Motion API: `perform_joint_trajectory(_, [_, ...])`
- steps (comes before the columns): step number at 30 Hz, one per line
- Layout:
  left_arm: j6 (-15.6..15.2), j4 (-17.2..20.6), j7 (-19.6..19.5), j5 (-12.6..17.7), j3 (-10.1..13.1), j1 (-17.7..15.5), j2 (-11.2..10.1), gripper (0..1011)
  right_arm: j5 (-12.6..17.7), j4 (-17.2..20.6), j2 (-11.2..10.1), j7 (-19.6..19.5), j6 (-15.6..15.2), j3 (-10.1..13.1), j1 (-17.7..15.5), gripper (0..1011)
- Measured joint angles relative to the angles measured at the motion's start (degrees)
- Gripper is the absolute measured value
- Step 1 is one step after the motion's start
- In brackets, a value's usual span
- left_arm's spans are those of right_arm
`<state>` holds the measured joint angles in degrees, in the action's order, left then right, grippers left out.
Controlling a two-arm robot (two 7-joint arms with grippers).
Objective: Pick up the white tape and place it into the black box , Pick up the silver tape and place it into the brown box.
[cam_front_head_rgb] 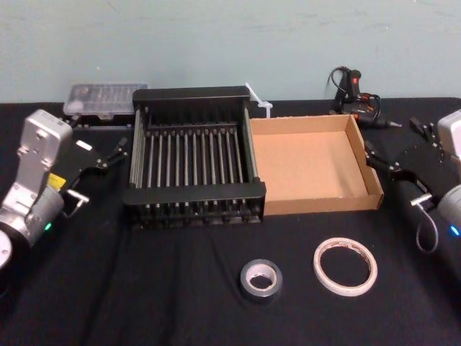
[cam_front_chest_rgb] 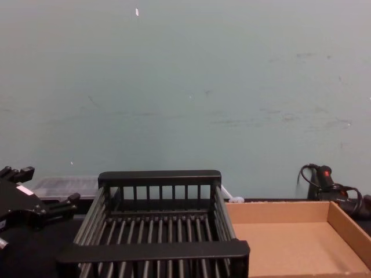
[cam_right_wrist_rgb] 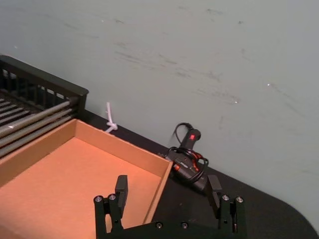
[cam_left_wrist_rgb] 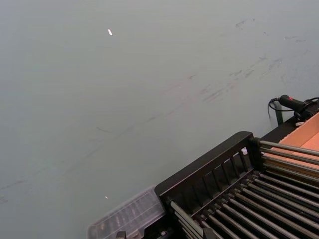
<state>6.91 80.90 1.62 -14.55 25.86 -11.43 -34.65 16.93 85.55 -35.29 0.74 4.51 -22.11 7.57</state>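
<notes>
A pale blue-green wall (cam_front_chest_rgb: 185, 87), scuffed with faint dark streaks and a few small white specks, rises directly behind the table (cam_front_head_rgb: 144, 303). The table is draped in black cloth that runs back to the wall's foot.

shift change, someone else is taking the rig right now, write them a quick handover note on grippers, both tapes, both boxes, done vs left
Left gripper: open, holding nothing, left of the black box.
Right gripper: open, holding nothing, at the right wall of the brown box.
White tape: flat on the table in front of the brown box.
Silver tape: flat on the table, left of the white tape.
Done: nothing, neither box holds a tape.
Left: white tape into black box, silver tape into brown box.
</notes>
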Motion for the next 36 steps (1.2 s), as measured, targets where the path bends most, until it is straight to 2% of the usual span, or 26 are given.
perform_joint_trajectory(10, [0.0,0.0,0.0,0.0,0.0,0.0,0.0,1001,3.8,7.7,-2.8,3.3,-3.6,3.8,-6.0,1002])
perform_joint_trajectory(26, [0.0,0.0,0.0,0.0,0.0,0.0,0.0,1001,6.8,13.8,-4.7,6.2,-4.8,8.8,-13.4,1002])
perform_joint_trajectory(31, [0.0,0.0,0.0,0.0,0.0,0.0,0.0,1001,7.7,15.8,-5.4,7.7,-5.8,9.9,-15.6,1002])
perform_joint_trajectory(36, [0.0,0.0,0.0,0.0,0.0,0.0,0.0,1001,8.3,17.7,-6.3,9.3,-8.3,10.6,-17.2,1002])
